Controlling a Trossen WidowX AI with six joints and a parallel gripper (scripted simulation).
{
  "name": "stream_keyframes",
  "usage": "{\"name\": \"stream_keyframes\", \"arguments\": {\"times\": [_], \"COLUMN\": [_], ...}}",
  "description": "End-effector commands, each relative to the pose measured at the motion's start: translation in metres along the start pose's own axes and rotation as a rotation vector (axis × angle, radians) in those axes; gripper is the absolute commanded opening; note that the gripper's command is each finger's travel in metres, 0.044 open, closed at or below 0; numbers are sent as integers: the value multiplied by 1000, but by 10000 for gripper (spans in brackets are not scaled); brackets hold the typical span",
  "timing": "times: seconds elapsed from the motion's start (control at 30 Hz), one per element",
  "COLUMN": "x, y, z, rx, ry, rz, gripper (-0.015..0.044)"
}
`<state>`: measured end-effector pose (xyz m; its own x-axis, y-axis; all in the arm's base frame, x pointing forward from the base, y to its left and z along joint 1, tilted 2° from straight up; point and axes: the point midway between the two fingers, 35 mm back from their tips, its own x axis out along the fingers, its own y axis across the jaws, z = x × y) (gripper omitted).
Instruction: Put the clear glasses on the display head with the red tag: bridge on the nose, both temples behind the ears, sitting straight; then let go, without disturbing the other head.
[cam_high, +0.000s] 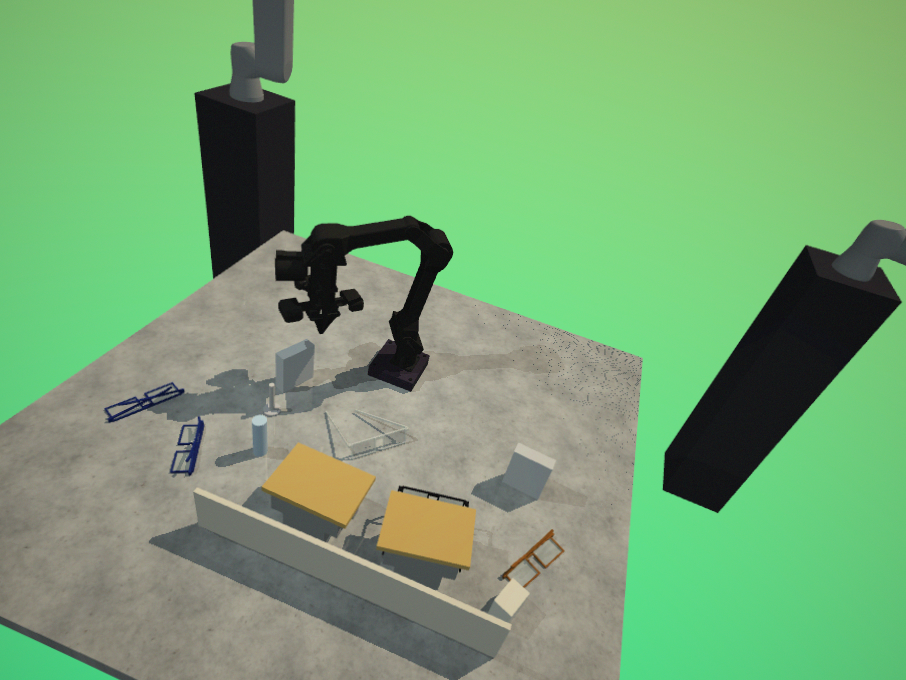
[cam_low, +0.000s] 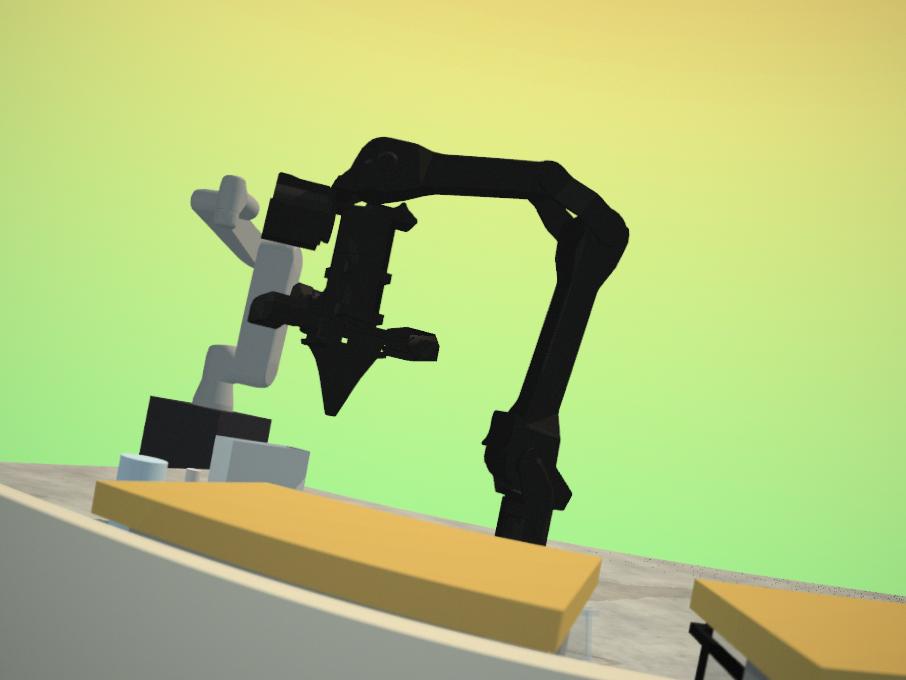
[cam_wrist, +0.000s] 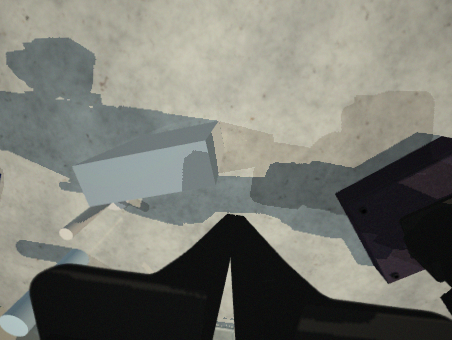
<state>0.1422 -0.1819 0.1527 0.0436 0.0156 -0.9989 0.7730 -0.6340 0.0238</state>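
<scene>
The clear glasses (cam_high: 378, 436) lie on the table with temples spread, behind the left yellow board. My gripper (cam_high: 322, 330) (cam_low: 331, 414) (cam_wrist: 233, 223) is shut with nothing between its fingertips. It points down, high above the table near the upright grey block, away from the glasses. The two display heads are mostly hidden under the left yellow board (cam_high: 319, 483) (cam_low: 351, 548) and the right yellow board (cam_high: 428, 528) (cam_low: 805, 622). Black glasses (cam_high: 433, 494) show at the right board's edge. No red tag is visible, so I cannot tell which head bears it.
The grey block (cam_high: 294, 369) (cam_wrist: 145, 172), a thin peg (cam_high: 272, 397) and a pale blue cylinder (cam_high: 259, 436) (cam_wrist: 15, 325) stand left of the clear glasses. A long low wall (cam_high: 351, 570) runs before the boards. Blue glasses (cam_high: 188, 445) lie left; a white block (cam_high: 528, 472) stands right.
</scene>
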Motion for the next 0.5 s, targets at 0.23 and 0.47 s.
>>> {"name": "stream_keyframes", "arguments": {"times": [0.23, 0.47], "x": [14, 26], "y": [2, 2], "z": [2, 2], "rx": [10, 10], "ry": [-5, -5], "rz": [2, 2], "gripper": [0, 0]}}
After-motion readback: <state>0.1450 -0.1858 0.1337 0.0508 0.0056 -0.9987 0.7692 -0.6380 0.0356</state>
